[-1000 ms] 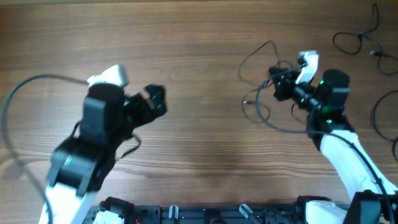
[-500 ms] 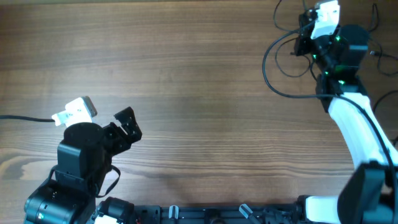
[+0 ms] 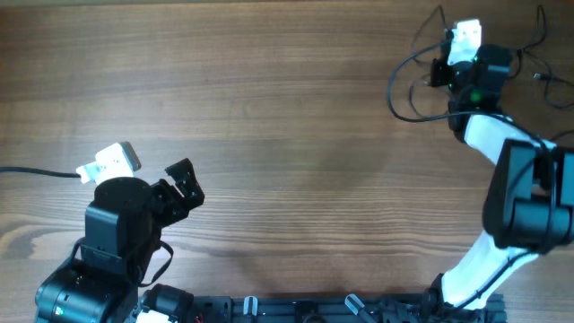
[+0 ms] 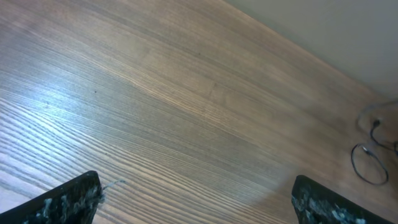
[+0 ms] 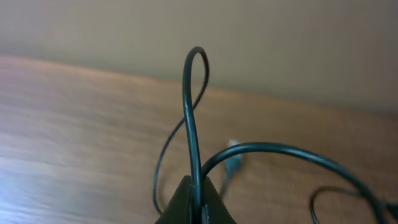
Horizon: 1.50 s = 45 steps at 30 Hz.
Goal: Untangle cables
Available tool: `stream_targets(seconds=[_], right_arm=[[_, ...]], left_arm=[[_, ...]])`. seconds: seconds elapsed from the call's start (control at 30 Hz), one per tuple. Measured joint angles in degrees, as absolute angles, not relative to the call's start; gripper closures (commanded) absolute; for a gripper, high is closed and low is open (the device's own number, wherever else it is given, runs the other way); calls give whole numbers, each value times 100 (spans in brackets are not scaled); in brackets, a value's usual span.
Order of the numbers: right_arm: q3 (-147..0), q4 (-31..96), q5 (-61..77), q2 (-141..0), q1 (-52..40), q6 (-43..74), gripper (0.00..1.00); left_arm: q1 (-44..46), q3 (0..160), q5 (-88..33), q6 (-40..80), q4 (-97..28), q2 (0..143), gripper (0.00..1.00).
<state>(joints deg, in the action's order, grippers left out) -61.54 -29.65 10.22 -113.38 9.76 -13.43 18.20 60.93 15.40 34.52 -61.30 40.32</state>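
My right gripper [image 3: 437, 74] is at the table's far right, shut on a thin dark cable [image 3: 395, 85] that hangs in a loose loop to its left. In the right wrist view the cable [image 5: 191, 106] rises in a loop from between the closed fingers [image 5: 196, 202], with a small silvery plug [image 5: 233, 152] lying on the wood behind. My left gripper [image 3: 184, 183] is open and empty at the near left, far from the cables. In the left wrist view its fingers [image 4: 193, 202] frame bare wood, and a small cable loop [image 4: 368, 163] lies far off at the right.
More thin cables lie at the table's far right corner [image 3: 516, 54] and along the right edge [image 3: 549, 166]. A thicker grey wire [image 3: 36, 172] runs from my left arm off the left edge. The robot base bar [image 3: 296, 309] lines the front edge.
My right gripper carried the cable from mid-right to the far right corner and lowered it. My left arm pulled back toward the near left and has since held still.
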Motion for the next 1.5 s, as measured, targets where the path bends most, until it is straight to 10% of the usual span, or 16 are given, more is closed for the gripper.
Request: stream_targets(seconds=[0.7,0.77,0.83,0.87,1.5], right_arm=[[-6650,-3183,1026,-12184,1039,-1437,93],[-6650,-3109,1028,-12184,1039,-1417,68],[-6661,-2910,1039,-12184,1039,-1361,12],[-6676,-2709,1048,-12184,1039,-1315,0],[-6689,-1151,1048,-9303,1039,-1269,0]], left_arm=[[392,6093,1562,3452,-6130,3826,0],[311,6093,1562,3452,-6132,3771,0],[228,6093,1562,3452,-6132,3754,0],[204,6093,1562,3452,-6132,3754,0],[174,6093,1562,3452,-6132,3752,0]])
